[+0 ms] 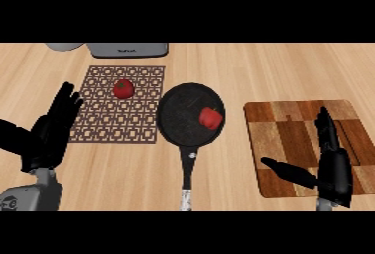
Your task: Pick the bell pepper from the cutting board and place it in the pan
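Head view shows the bell pepper (211,118) lying in the pan (176,111), left of my released right robot hand (333,166) over the cutting board (293,149).

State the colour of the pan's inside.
Black, faintly speckled; the pan shows best in the head view.
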